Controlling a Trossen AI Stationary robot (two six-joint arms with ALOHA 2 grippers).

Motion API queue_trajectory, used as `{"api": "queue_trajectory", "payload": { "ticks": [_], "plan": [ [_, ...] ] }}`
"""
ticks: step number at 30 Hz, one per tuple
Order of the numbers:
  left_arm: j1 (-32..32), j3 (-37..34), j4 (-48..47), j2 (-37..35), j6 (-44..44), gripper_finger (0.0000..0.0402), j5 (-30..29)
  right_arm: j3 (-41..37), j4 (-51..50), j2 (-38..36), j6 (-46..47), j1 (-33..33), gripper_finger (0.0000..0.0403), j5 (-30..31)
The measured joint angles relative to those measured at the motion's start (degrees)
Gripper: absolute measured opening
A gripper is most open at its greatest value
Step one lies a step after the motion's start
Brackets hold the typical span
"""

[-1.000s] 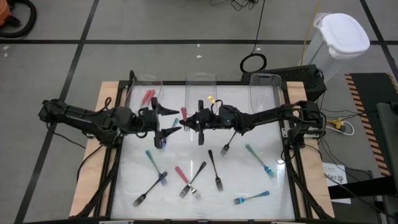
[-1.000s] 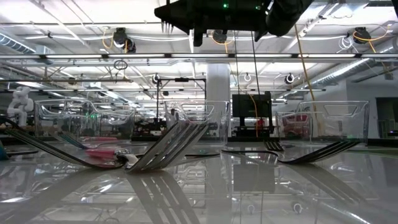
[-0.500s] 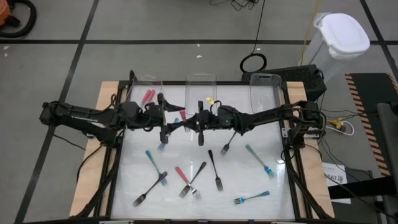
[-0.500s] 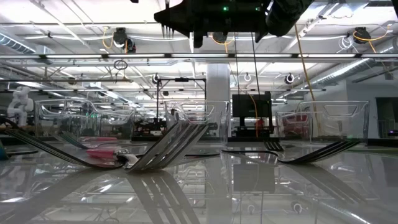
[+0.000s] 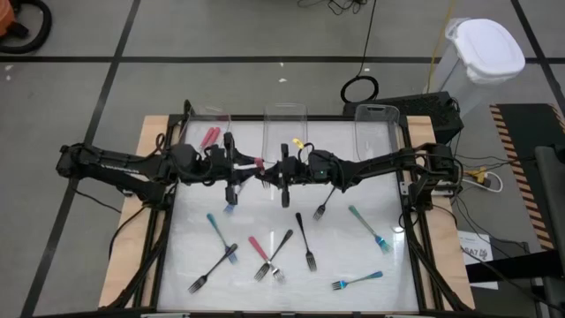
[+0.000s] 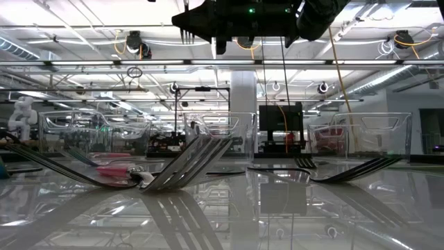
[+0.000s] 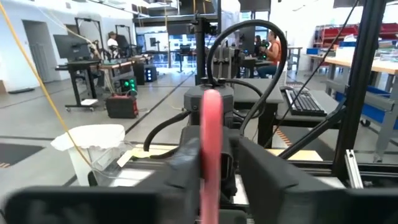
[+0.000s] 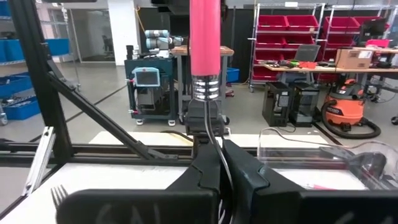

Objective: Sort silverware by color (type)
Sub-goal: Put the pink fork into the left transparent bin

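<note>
Pink-handled fork (image 5: 259,164) between both arms' fingers, mid-table.

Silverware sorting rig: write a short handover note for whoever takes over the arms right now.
Left gripper: above the far middle of the table, closing on the handle of a pink fork.
Right gripper: facing it, shut on the metal end of the same fork, so this is mid-handover.
Done: red-handled forks lie in the left tray.
Left: finish passing the pink fork, probably to the left tray. Then sort the loose forks on the table (black, teal, blue and one pink). What the two other trays hold is hard to tell.
</note>
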Motion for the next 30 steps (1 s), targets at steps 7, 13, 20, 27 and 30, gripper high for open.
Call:
{"api": "queue_trajectory", "payload": {
  "ticks": [7,13,20,27,30],
  "plan": [
    [0.02,-0.02,0.55,-0.17,-2.38,0.0025,-1.2,0.0,-0.28,-0.02,0.48,0.16,0.0004,-0.09],
    [-0.01,-0.04,0.54,-0.25,-4.55,0.0026,-1.2,0.0,-0.71,-0.01,2.97,0.37,0.0039,0.37],
    [-1.49,-0.07,-3.33,-3.72,-6.52,0.0026,-1.53,0.02,-4.47,-0.04,6.8,0.44,0.0166,0.19],
    [-2.86,-0.04,-15.28,-13.77,-11.75,0.0026,-3.92,-0.01,-10.1,-0.62,7.49,1.32,0.0272,0.25],
    [-3.41,0.0,-21.64,-18.17,-13.5,0.0026,-5.16,-0.07,-14.33,-2.02,5.89,1.93,0.0294,0.37]
  ]
}}
